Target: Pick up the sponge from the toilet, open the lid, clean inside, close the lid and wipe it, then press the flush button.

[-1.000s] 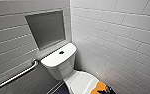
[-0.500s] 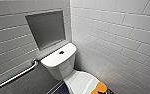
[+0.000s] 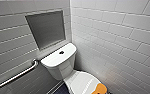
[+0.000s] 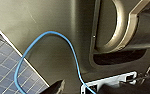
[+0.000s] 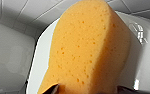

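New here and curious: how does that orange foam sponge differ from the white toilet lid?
The thick orange-yellow foam sponge is matt and pitted with pores; the glossy white oval plastic lid is smooth. The sponge is far smaller than the lid, showing at its front end. Both have rounded edges.

This is a bathroom, more exactly a toilet corner. A white ceramic toilet stands where 2 tiled walls meet. Its tank is against the rear wall, with a small dark round flush button in the middle of the tank top. The oval lid lies down over the bowl. Both walls are clad in glossy pale rectangular tiles laid in staggered rows. A metal grab bar runs along the rear wall beside the tank. A grey rectangular panel is set into the same wall above the tank. In the left wrist view the floor shows small dark square tiles with pale grout.
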